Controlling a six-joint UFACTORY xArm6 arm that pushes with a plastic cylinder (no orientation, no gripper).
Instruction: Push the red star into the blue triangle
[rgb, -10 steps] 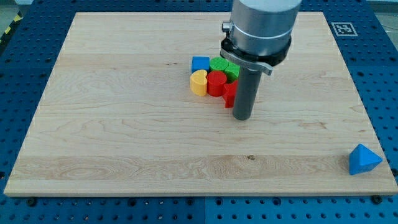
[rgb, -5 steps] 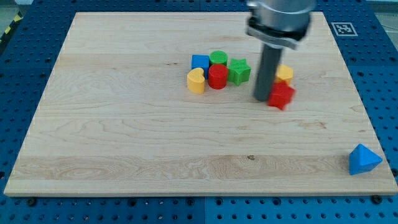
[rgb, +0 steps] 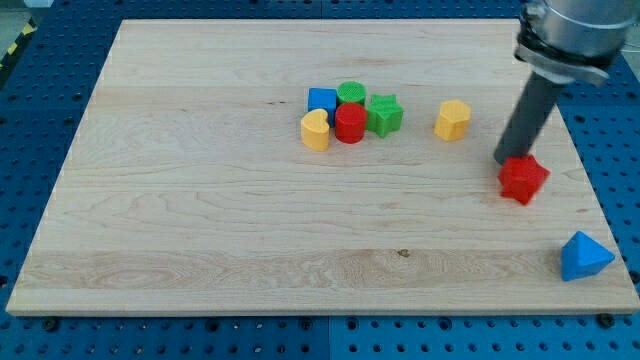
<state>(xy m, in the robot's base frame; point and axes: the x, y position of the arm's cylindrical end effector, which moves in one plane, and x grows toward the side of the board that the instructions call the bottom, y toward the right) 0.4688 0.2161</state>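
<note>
The red star (rgb: 524, 180) lies on the wooden board at the view's right. My tip (rgb: 507, 160) touches its upper left side. The blue triangle (rgb: 584, 256) sits at the board's bottom right corner, down and to the right of the star, apart from it.
A yellow block (rgb: 453, 119) lies up and left of the star. Near the board's middle is a cluster: a blue block (rgb: 322, 100), a green round block (rgb: 351, 94), a green star (rgb: 385, 114), a red round block (rgb: 350, 124) and a yellow heart (rgb: 316, 131). The board's right edge (rgb: 585, 190) is near.
My tip has swept from the cluster to the right and slightly down, carrying the red star with it. The yellow block was left behind, uncovered.
</note>
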